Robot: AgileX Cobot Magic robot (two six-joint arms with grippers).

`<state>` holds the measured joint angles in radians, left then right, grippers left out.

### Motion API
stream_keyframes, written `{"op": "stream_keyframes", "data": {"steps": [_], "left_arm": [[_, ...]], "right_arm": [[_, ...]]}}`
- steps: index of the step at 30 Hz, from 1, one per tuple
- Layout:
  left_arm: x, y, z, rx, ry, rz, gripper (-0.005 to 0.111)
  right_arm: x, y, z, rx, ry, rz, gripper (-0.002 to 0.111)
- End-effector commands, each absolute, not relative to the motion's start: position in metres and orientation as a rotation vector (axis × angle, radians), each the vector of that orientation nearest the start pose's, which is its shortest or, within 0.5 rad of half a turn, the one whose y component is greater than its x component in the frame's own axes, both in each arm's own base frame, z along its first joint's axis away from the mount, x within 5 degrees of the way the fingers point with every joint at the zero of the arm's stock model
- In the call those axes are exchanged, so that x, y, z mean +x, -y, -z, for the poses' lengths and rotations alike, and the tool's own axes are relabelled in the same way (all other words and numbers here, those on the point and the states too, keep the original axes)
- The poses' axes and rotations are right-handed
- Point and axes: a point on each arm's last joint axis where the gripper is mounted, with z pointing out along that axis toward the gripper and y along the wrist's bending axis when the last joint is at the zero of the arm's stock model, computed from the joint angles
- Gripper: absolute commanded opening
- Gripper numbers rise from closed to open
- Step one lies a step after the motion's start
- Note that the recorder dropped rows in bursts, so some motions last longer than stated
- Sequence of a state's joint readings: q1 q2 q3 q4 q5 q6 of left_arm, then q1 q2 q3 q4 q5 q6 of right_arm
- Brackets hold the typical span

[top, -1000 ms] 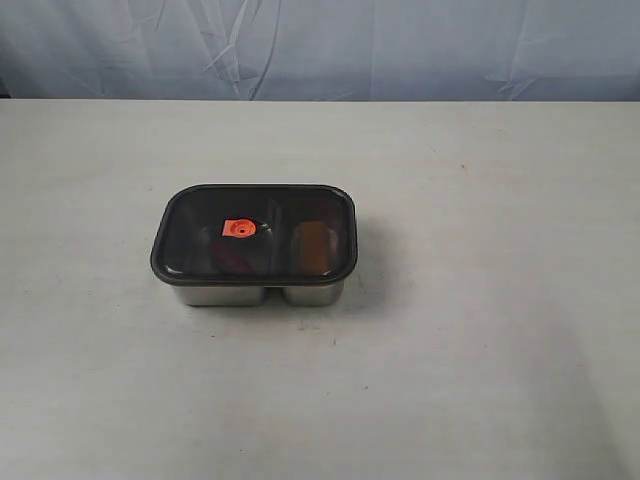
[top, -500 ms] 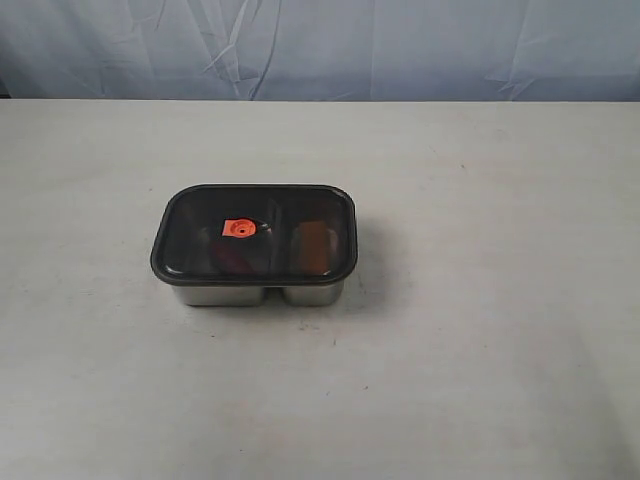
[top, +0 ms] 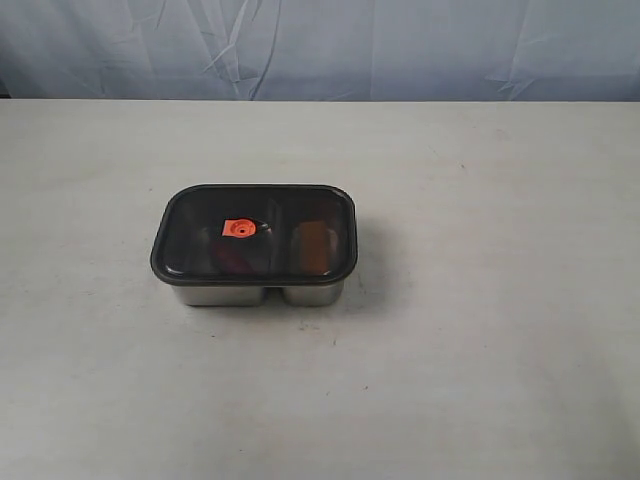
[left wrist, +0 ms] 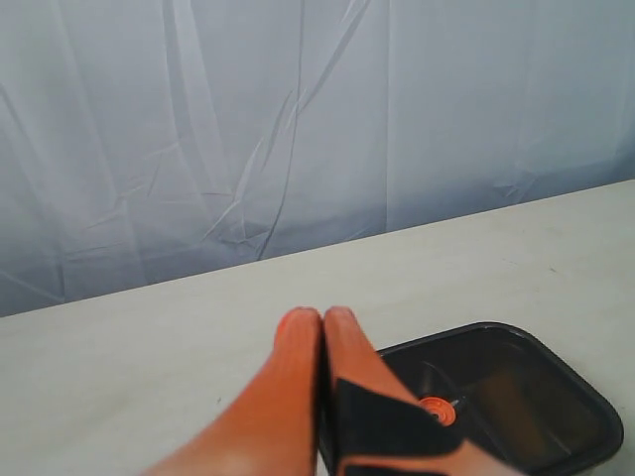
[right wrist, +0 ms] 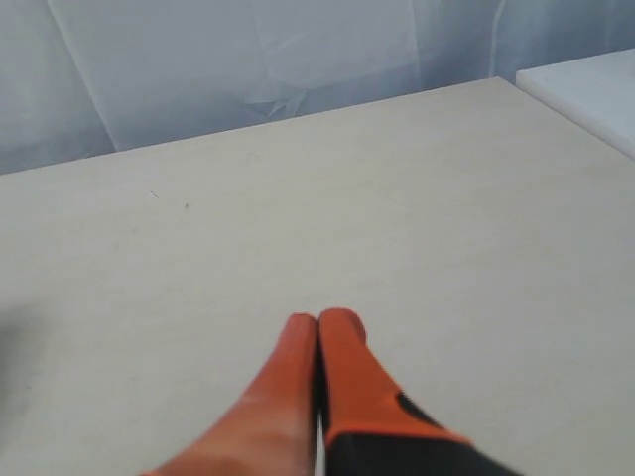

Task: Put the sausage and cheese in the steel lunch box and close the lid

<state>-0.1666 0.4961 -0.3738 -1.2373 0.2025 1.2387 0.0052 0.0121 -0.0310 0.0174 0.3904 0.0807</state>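
Pale counter, blue drape behind. Steel lunch box mid-counter, lid on top. Left tool, right tool clenched, empty. Cheese dim inside; sausage unclear. Lid sitting flat, no corner lifting.

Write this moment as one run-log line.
lid: on steel lunch box | cheese: inside, dimly seen through lid | left gripper: shut, empty | right gripper: shut, empty
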Motion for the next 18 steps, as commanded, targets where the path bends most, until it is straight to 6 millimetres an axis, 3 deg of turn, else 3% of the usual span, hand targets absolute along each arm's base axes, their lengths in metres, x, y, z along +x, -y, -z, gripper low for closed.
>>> {"op": "stream_keyframes", "data": {"steps": [1,7,15,18], "left_arm": [[0.105,0.035,-0.295,0.286,-1.650,0.278,0.000],[0.103,0.034,-0.293,0.278,-1.645,0.270,0.000],[0.083,0.029,-0.269,0.318,-1.615,0.210,0.000],[0.080,0.028,-0.258,0.477,-1.612,0.055,0.000]], "right_arm": [[0.052,-0.001,-0.186,0.099,-1.857,-0.092,-0.001],[0.052,-0.001,-0.187,0.099,-1.853,-0.092,-0.001],[0.052,-0.001,-0.187,0.099,-1.853,-0.092,-0.001],[0.052,-0.001,-0.187,0.099,-1.853,-0.092,-0.001]]}}
